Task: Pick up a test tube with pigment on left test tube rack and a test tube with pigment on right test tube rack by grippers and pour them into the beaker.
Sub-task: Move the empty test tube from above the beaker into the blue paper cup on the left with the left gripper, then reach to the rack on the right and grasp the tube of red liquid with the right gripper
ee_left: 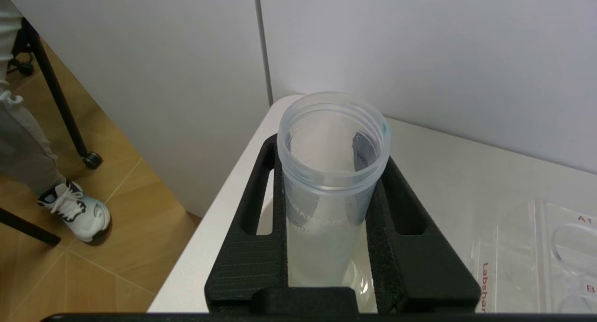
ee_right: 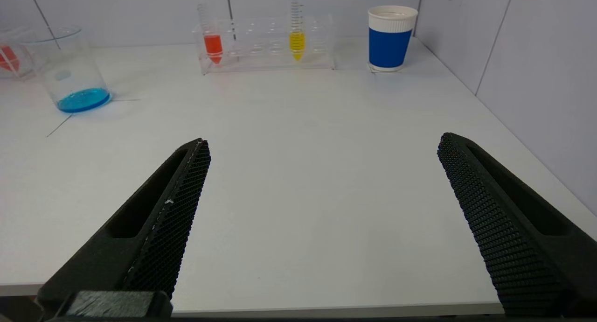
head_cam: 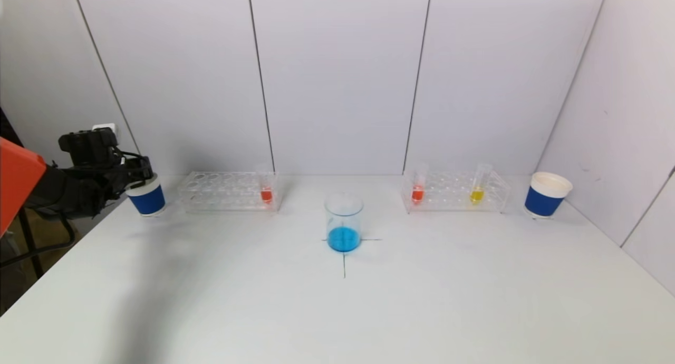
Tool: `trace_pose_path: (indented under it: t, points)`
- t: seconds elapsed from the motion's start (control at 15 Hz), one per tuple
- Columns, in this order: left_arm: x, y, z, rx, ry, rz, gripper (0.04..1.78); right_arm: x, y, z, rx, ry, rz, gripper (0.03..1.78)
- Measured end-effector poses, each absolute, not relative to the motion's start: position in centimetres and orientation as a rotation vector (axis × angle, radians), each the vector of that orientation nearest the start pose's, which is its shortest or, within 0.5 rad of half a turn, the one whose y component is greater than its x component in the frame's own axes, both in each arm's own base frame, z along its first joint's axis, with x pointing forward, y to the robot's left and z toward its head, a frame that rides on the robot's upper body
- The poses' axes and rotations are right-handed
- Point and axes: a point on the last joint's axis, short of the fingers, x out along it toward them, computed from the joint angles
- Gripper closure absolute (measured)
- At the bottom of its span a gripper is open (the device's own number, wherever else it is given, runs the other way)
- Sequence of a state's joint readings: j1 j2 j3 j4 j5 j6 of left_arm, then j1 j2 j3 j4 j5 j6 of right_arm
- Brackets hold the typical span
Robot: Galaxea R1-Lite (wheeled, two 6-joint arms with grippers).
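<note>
My left gripper [head_cam: 138, 173] hangs at the table's far left, just over a blue paper cup [head_cam: 148, 197]. It is shut on a clear test tube [ee_left: 326, 205], held mouth up between the black fingers [ee_left: 247, 247], with no pigment showing in it. The left rack [head_cam: 227, 191] holds one orange tube [head_cam: 266, 191]. An orange tube [head_cam: 418, 188] and a yellow tube [head_cam: 478, 185] stand in the right rack [head_cam: 456, 192]. The beaker [head_cam: 344, 222] at the table's centre holds blue liquid. My right gripper [ee_right: 322, 142] is open over bare table near the front edge, out of the head view.
A second blue paper cup [head_cam: 547, 194] stands at the far right beside the right rack. White wall panels close the back and right side. The table's left edge runs just below my left gripper, with floor beyond it.
</note>
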State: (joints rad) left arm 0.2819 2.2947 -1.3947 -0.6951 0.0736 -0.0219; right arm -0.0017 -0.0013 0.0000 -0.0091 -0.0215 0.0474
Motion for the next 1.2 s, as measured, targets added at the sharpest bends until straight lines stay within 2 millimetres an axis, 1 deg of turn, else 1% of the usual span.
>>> trace_pose_path:
  t: [0.13,0.2,0.27,0.53,0.67,0.8,0.93,1.07,1.2]
  points:
    - [44.8,13.1,11.4,-0.04,0.197,0.357,1.24,-2.3,0.0,7.6,0.048,-0.011,-0.023,0.04]
    - [44.8,13.1,11.5,-0.041,0.197,0.357,1.14,-2.3,0.0,7.6,0.047,-0.011,-0.023,0.04]
    - [44.7,13.1,11.5,-0.04,0.196,0.357,1.03,-2.3,0.0,7.6,0.047,-0.011,-0.023,0.04]
    - [44.7,13.2,11.6,-0.04,0.194,0.358,0.39,-2.3,0.0,7.6,0.048,-0.011,-0.023,0.04]
    - [44.7,13.1,11.6,-0.04,0.194,0.358,0.18,-2.3,0.0,7.6,0.047,-0.011,-0.023,0.04]
    - [44.6,13.2,11.8,-0.04,0.192,0.358,0.07,-2.3,0.0,7.6,0.047,-0.011,-0.023,0.04]
    - [44.4,13.1,12.4,-0.039,0.184,0.353,0.04,-2.3,0.0,7.6,0.048,-0.011,-0.023,0.04]
    - [43.9,12.8,13.6,-0.041,0.172,0.323,0.04,-2.3,0.0,7.6,0.047,-0.011,-0.023,0.04]
    - [42.7,12.1,15.3,-0.043,0.169,0.285,0.04,-2.3,0.0,7.6,0.047,-0.011,-0.023,0.04]
